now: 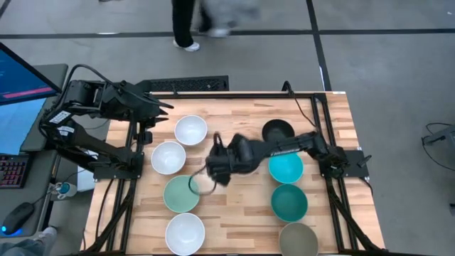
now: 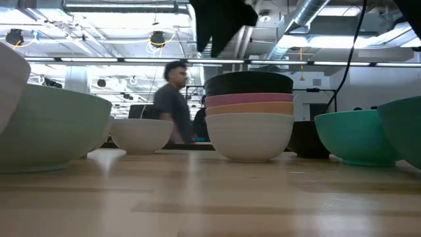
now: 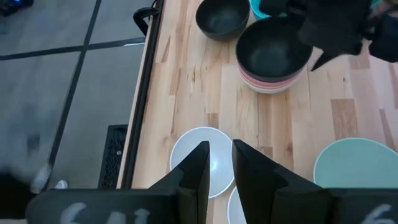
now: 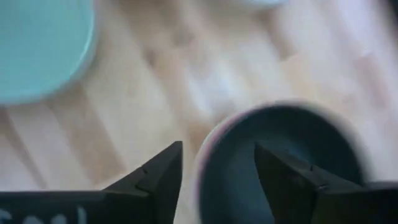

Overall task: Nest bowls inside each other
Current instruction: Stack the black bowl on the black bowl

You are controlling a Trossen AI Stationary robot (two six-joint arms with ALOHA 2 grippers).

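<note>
The right pincer [image 1: 213,173] hangs near the middle of the high view, over a stack of bowls [image 2: 249,116] that its arm hides from above; the low view shows that stack at centre frame, a black bowl [image 2: 249,83] on top, then pink, then orange, in a white bowl at the base. In the right wrist view the two fingers stand apart with the black bowl's near rim between them, so the pincer is open and holding nothing; whether it touches the rim I cannot tell.

Loose bowls lie around it on the wooden surface [image 1: 234,224]: two white bowls [image 1: 190,130] in the upper left, a pale green bowl [image 1: 180,193] just left of the pincer, another white one at the lower left; on the right a second black bowl [image 1: 276,131] near the top, two teal bowls [image 1: 286,168] below it, and a grey-olive bowl [image 1: 298,239] at the lower edge.

The left pincer [image 3: 217,167] waits at the upper left of the high view, its fingers a narrow gap apart and empty.

The bowls look stiff, smooth and fairly light; I would guess they are slippery. The rim seems the place to take one, one finger inside and one outside; a pinch near the lip could let it tilt or slide. A person walks in the room behind.
</note>
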